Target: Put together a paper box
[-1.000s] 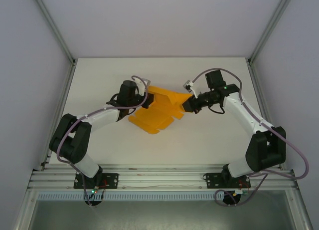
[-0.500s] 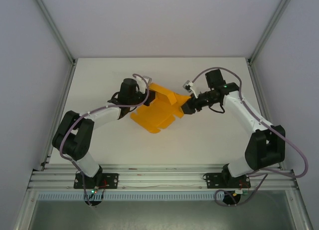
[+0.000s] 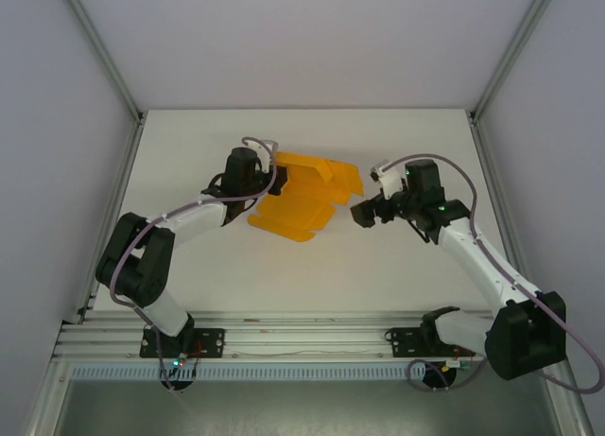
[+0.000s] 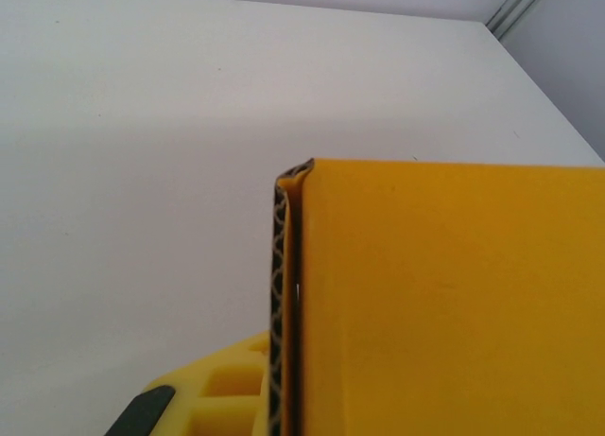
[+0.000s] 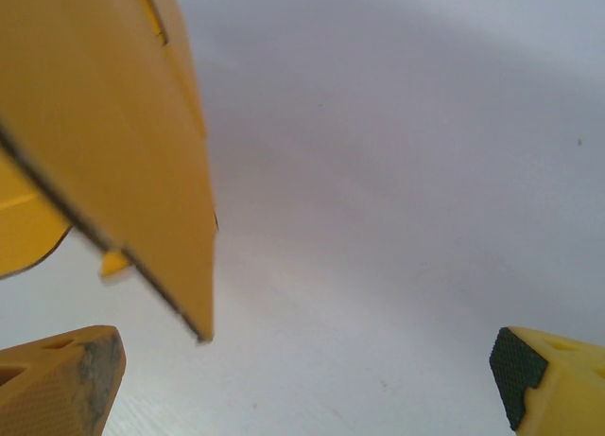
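The paper box (image 3: 302, 198), half-folded at the middle of the table (image 3: 378, 275), had just been released on its right by the right gripper (image 3: 360, 214) (jaws now wide apart). Its left edge remained clamped in the left gripper (image 3: 272, 184); further folding was judged due.

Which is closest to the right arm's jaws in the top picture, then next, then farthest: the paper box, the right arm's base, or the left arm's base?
1. paper box: just to their left, mid-table.
2. right arm's base: table's near edge, right side.
3. left arm's base: table's near edge, far across on the left.
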Action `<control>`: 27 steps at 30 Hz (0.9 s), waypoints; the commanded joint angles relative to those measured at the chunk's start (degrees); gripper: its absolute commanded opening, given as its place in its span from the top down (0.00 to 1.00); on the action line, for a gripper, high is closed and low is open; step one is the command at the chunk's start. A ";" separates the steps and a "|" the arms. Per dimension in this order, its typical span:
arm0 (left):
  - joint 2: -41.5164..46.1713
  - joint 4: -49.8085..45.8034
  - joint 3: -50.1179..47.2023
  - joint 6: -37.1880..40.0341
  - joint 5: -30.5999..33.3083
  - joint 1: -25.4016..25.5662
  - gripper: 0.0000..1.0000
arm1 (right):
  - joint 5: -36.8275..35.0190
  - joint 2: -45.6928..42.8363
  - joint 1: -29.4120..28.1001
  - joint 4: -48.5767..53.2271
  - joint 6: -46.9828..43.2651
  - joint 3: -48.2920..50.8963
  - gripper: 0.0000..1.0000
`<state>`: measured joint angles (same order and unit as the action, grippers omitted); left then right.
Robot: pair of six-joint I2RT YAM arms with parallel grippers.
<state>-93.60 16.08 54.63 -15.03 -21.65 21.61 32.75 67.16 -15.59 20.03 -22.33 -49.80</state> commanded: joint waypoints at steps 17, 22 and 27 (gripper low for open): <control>-0.87 -0.25 2.20 -3.41 -1.90 -0.07 1.00 | -2.43 9.25 -4.51 -18.06 9.05 -4.03 0.00; -1.97 -1.44 3.03 -3.88 -2.39 -0.68 1.00 | -4.79 4.82 -3.71 -12.37 6.83 -2.72 0.00; -2.23 -3.92 4.01 -3.66 -2.78 -1.40 1.00 | -3.94 1.48 -2.23 -0.41 2.11 -1.78 0.00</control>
<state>-95.09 14.15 56.34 -18.17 -23.59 21.02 29.91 70.74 -18.28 11.92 -17.04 -52.49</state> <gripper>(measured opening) 0.097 0.996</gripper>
